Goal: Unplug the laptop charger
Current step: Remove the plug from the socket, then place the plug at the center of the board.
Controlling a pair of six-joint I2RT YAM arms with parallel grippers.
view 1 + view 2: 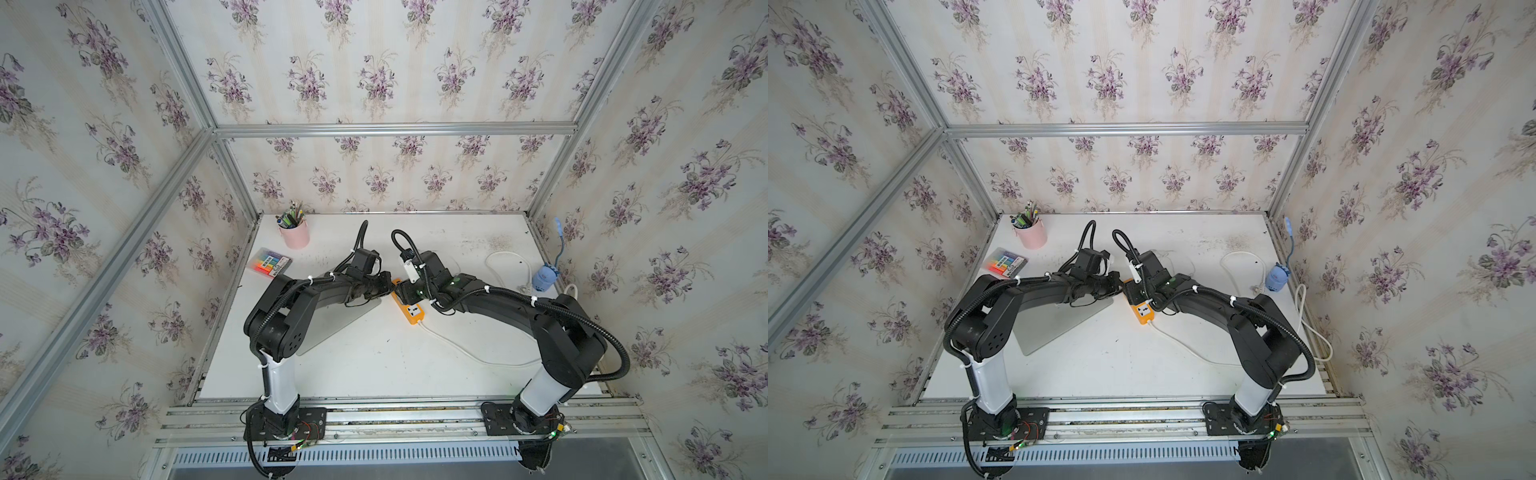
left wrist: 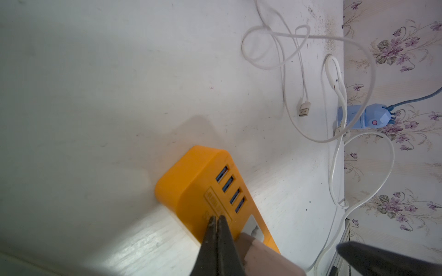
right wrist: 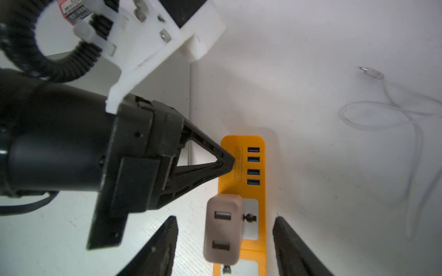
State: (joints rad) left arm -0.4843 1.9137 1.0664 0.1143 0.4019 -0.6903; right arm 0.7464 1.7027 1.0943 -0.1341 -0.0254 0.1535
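The laptop charger (image 3: 223, 227), a pinkish-beige block with two USB slots, sits on a socket of the orange power strip (image 3: 227, 186); its prongs are hidden. My right gripper (image 3: 224, 217) is open, one finger on each side of the charger, touching neither side. My left gripper (image 2: 216, 218) is shut on nothing, its tips pressed on the strip (image 2: 191, 186) beside the blue USB ports, right next to the charger (image 2: 263, 258). In both top views the two grippers meet over the strip's far end (image 1: 411, 311) (image 1: 1142, 313), hiding the charger.
A silver-grey laptop (image 1: 332, 328) lies under my left arm. The strip's thick white cord (image 1: 457, 347) runs toward the right. A loose white USB cable (image 2: 303, 71) and a blue gadget (image 1: 544, 280) lie at the right edge. A pink pen cup (image 1: 295, 235) and a highlighter box (image 1: 269, 262) stand back left.
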